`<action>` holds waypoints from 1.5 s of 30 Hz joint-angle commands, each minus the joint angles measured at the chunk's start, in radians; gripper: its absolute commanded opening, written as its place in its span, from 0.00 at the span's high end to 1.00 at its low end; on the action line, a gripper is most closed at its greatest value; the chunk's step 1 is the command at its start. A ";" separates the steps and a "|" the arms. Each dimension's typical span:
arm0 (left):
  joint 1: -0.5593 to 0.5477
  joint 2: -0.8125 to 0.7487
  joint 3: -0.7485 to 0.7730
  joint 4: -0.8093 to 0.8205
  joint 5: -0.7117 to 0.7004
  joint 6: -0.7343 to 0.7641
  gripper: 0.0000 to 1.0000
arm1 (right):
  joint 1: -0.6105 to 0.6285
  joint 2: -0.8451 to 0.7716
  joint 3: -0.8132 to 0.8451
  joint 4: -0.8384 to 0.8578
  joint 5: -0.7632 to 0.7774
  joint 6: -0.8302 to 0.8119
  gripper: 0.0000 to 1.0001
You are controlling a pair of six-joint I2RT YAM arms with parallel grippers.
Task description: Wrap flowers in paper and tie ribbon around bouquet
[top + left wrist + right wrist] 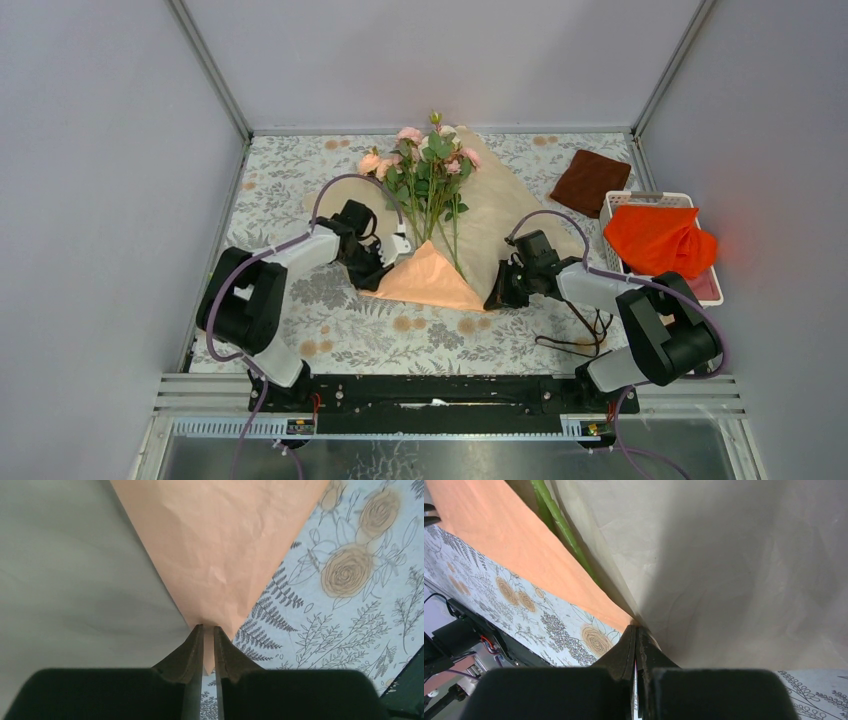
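Left gripper (208,630) is clamped on the pointed corner of the paper (505,205). Its fingers (192,650) stand almost together, with a sliver of peach sheet showing between them. The left arm rises from its base at the near left edge of the table (300,200). Its forearm reaches forward and inward toward the centre, which puts the gripper at the left end of the folded peach flap (430,280).

Right gripper (636,630) is fully closed. Its fingertips meet at the crease where the peach flap joins the tan side of the paper. Whether any sheet is pinched between them cannot be told. The right arm mirrors the left, with its forearm reaching inward from the near right so that the gripper sits at the right end of the flap.

The paper lies flat at the centre of the table with its tan side up. Its near corner is folded over into a peach triangle between the two grippers. The flowers (425,160) lie on the tan surface with their heads toward the far edge. The stems (559,525) run back toward the flap and pass under it.

A brown cloth (590,180) lies at the far right. Beside it, a basket (612,205) holds an orange cloth (660,240).
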 commanded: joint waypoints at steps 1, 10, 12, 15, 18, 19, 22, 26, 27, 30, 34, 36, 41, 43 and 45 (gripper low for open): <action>0.000 -0.002 -0.069 0.018 -0.073 0.016 0.82 | 0.001 0.046 -0.024 -0.094 0.123 -0.059 1.00; 0.085 -0.043 -0.029 -0.060 -0.154 -0.011 0.81 | 0.001 0.051 -0.018 -0.104 0.132 -0.066 1.00; 0.085 -0.074 0.044 -0.132 -0.070 -0.040 0.81 | 0.001 0.049 -0.014 -0.108 0.133 -0.065 1.00; 0.046 -0.123 0.143 -0.183 0.105 -0.109 0.80 | 0.001 0.044 -0.013 -0.109 0.136 -0.061 1.00; -0.075 -0.125 0.148 -0.068 0.129 -0.218 0.77 | 0.001 0.042 -0.013 -0.110 0.137 -0.058 1.00; -0.119 -0.112 0.139 0.011 0.111 -0.252 0.76 | 0.001 0.042 -0.014 -0.111 0.139 -0.056 1.00; -0.225 -0.042 0.135 0.173 0.046 -0.347 0.70 | 0.001 0.035 -0.013 -0.117 0.145 -0.052 1.00; -0.271 0.058 0.127 0.391 0.024 -0.438 0.61 | 0.001 0.002 -0.010 -0.126 0.163 -0.047 1.00; -0.279 0.082 0.124 0.430 0.006 -0.443 0.60 | 0.001 -0.002 -0.007 -0.131 0.164 -0.048 1.00; -0.293 0.160 0.136 0.474 -0.027 -0.468 0.59 | 0.001 -0.025 0.003 -0.147 0.176 -0.049 1.00; -0.297 0.227 0.135 0.467 -0.028 -0.491 0.59 | -0.001 -0.103 0.012 -0.191 0.255 -0.038 1.00; -0.299 0.239 0.127 0.456 -0.018 -0.498 0.59 | -0.001 -0.151 0.018 -0.216 0.303 -0.024 0.80; -0.299 0.239 0.106 0.456 0.003 -0.502 0.59 | -0.024 -0.302 0.021 -0.331 0.498 0.119 0.38; -0.298 0.242 0.105 0.454 0.004 -0.499 0.59 | -0.031 -0.354 0.009 -0.361 0.556 0.180 0.22; -0.299 0.243 0.109 0.447 0.009 -0.497 0.59 | -0.050 -0.402 -0.006 -0.374 0.621 0.228 0.10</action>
